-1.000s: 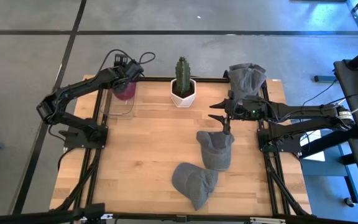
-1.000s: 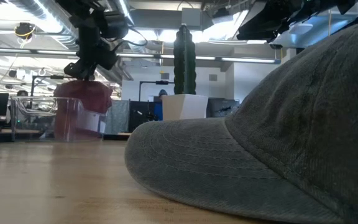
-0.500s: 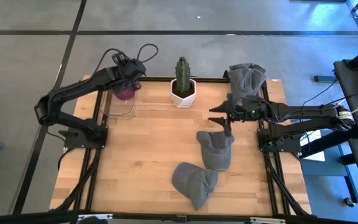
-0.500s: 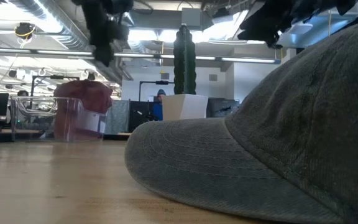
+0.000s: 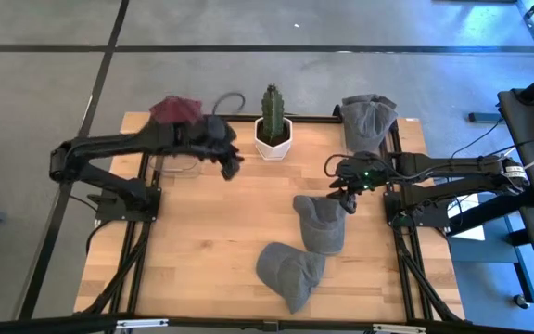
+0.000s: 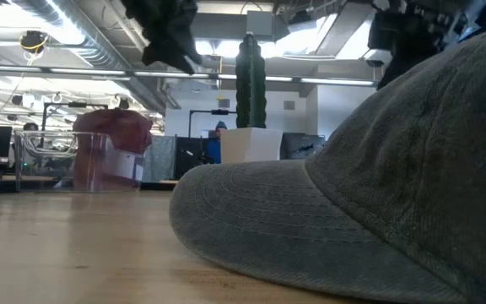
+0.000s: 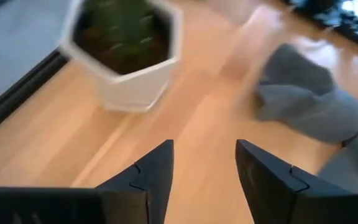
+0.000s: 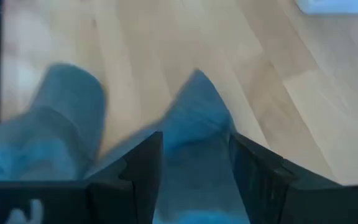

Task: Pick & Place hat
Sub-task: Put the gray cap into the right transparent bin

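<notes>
A maroon hat [image 5: 176, 110] sits in a clear container [image 5: 183, 156] at the table's far left; in the low view the maroon hat [image 6: 113, 133] sticks up out of the container's right part. Two grey hats lie on the wood: one [image 5: 322, 224] right of centre, another [image 5: 288, 270] nearer the front edge. My left gripper [image 5: 233, 165] [image 7: 204, 146] is open, in the air between the container and the cactus pot. My right gripper [image 5: 342, 199] [image 8: 194, 140] is open and points down over the far end of the first grey hat [image 8: 194, 115].
A cactus in a white pot [image 5: 272, 133] [image 7: 126, 59] stands at the far middle, close to my left gripper. Another grey hat sits at the far right corner. The nearest grey hat [image 6: 361, 211] fills the low view. Bare wood lies left of the hats.
My left gripper has left the maroon hat in the container and swung toward the table's right and near side, ending beside the cactus pot. My right gripper has tipped downward and moved toward the near edge, onto the far end of the grey hat. The hats have stayed put.
</notes>
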Controlling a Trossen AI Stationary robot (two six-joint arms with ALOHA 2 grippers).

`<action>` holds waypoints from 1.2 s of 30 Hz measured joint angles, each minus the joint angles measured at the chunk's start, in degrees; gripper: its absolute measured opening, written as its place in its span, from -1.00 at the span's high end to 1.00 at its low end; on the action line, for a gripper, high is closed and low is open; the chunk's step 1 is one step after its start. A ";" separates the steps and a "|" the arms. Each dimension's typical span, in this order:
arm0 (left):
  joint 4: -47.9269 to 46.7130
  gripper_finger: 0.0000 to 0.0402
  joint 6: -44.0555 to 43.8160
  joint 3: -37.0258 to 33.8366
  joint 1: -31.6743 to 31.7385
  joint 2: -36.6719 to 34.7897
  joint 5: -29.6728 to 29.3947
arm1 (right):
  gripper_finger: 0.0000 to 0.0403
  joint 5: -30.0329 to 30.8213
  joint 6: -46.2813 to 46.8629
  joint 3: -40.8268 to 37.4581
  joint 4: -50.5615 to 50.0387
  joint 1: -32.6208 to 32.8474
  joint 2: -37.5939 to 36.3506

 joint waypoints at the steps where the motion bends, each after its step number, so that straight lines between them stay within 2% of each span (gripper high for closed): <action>1: 2.82 0.17 -0.22 -1.34 -2.10 -0.01 -1.63 | 0.09 0.29 -0.74 0.00 -1.04 0.01 0.00; 10: 36.77 0.17 -4.36 -14.66 -14.68 -0.26 -6.96 | 0.09 0.08 -8.02 -0.89 2.99 1.35 2.63; 15: 47.10 0.16 -4.40 -18.93 -18.96 -0.26 -8.61 | 0.09 -0.07 -7.96 -5.65 11.32 3.45 6.72; 18: 47.92 0.16 -4.39 -19.41 -20.57 -0.26 -10.53 | 0.09 -0.20 -10.29 -6.56 12.58 3.45 8.77; 23: 48.13 0.16 -4.33 -19.44 -21.55 -0.26 -13.31 | 0.04 2.97 -10.40 -6.62 12.77 2.06 12.72; 27: 48.11 0.16 -4.29 -19.44 -21.45 -0.26 -13.20 | -0.15 2.89 -10.99 -6.62 13.09 0.73 17.50; 31: 48.05 0.16 -4.19 -19.44 -21.38 -0.26 -13.20 | -0.37 2.92 -16.43 -6.67 16.86 0.63 21.89; 36: 47.44 0.16 -4.19 -19.44 -21.38 -0.26 -13.10 | -0.47 4.87 -20.55 -6.64 18.47 0.36 26.49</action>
